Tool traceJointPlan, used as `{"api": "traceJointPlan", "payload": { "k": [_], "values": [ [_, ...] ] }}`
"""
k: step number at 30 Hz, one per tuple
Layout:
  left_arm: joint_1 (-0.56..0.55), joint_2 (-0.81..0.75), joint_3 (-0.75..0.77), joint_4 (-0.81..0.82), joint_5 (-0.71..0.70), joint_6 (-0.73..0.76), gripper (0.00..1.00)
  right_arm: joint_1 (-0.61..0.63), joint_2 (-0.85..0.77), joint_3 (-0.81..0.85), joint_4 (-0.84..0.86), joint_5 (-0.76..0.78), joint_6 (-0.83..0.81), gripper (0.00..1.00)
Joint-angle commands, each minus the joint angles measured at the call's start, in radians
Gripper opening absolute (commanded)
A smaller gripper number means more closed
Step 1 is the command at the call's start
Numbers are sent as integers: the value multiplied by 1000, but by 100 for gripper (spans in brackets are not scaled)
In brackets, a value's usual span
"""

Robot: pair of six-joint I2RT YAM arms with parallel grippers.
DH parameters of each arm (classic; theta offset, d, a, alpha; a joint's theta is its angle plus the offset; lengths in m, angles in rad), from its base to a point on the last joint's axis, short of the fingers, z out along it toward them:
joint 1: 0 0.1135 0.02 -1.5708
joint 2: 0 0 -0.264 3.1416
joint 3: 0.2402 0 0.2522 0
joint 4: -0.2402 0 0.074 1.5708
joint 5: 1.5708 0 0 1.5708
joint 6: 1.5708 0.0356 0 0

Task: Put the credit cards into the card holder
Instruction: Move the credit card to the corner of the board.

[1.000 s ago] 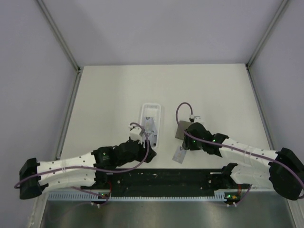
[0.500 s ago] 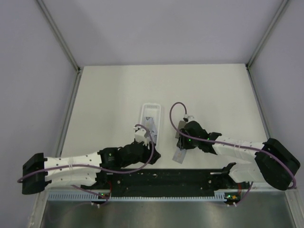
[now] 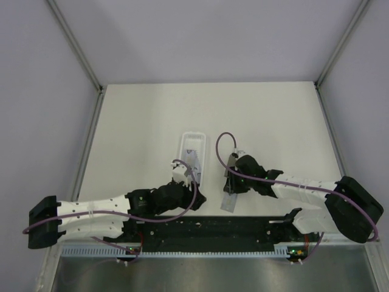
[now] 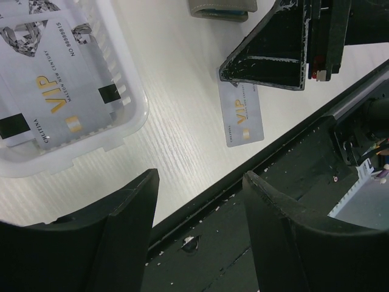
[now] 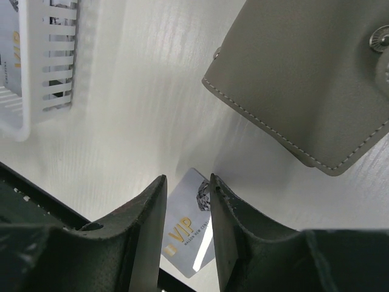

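Several silvery VIP credit cards (image 4: 58, 100) lie in a white slotted tray (image 3: 194, 146). One loose card (image 3: 228, 202) lies flat on the table near the front rail; it also shows in the left wrist view (image 4: 244, 115). The grey card holder (image 5: 310, 79) lies shut just beyond it, its edge at the top of the left wrist view (image 4: 222, 7). My right gripper (image 3: 229, 185) presses on the loose card (image 5: 185, 234), jaws narrowly open, the card seen between them (image 5: 187, 179). My left gripper (image 4: 200, 177) is open and empty by the tray's near end (image 3: 196, 199).
The black front rail (image 3: 213, 228) runs along the near table edge, right in front of the loose card. The tray's near rim (image 4: 91, 152) is close to my left fingers. Grey walls enclose the table on three sides.
My right gripper has moved left and nearer, staying at the loose card. The left arm shifted slightly to the right, then stayed still.
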Motion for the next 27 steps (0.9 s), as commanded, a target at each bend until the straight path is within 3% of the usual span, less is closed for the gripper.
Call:
{"api": "traceJointPlan", "payload": {
  "k": [1,22,27],
  "values": [
    [-5,6,-11,74,11,-12,63,6,15,-17,43,-58,-9,34],
    [-5,21,-43,107,30,-23,63,47,47,-33,223,-219,27,35],
    [-5,18,-46,107,30,-22,64,47,-11,-31,168,-153,19,35]
  ]
}}
